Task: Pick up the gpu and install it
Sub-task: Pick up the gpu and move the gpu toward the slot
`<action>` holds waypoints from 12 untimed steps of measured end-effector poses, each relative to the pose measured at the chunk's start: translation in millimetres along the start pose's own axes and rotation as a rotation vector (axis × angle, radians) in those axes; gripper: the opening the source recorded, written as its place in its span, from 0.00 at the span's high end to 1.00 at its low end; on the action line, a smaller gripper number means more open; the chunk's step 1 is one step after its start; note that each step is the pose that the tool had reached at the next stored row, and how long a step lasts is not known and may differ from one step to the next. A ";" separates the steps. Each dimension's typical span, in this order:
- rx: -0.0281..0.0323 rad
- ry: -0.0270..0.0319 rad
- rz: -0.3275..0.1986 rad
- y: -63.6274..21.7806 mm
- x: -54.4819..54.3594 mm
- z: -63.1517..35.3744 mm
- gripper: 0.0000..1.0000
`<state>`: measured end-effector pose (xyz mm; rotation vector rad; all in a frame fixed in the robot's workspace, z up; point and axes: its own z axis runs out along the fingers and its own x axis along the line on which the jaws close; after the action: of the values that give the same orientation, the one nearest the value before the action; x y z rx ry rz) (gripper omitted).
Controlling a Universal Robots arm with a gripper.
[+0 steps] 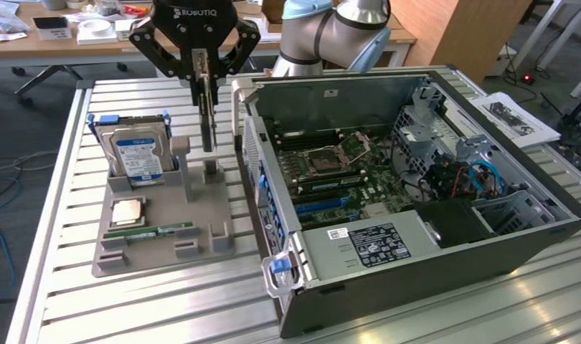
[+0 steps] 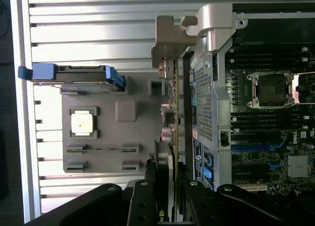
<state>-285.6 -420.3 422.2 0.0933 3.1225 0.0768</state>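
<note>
We hold the gpu (image 1: 207, 122) pinched edge-on in the gripper (image 1: 202, 72) jaws, just above its stand (image 1: 147, 251). The case (image 1: 415, 283) at 3 o'clock is not yet fitted.

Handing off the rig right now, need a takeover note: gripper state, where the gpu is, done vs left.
Gripper: shut on the thin dark circuit card with the silvery metal edge, the gpu, held upright.
Where: over the grey holder tray, beside the open black computer case. I cannot tell whether its lower end is clear of the tray slot.
Done: gpu grasped.
Left: gpu not yet in the case, not installed.
</note>
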 end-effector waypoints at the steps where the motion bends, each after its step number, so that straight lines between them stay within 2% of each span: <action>1: -0.0001 0.0000 0.000 0.0 0.0 0.0 0.73; 12: -0.0001 -0.0001 0.000 0.6 -10.0 0.2 0.73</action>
<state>-275.5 -420.3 422.1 0.0933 3.1224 0.0769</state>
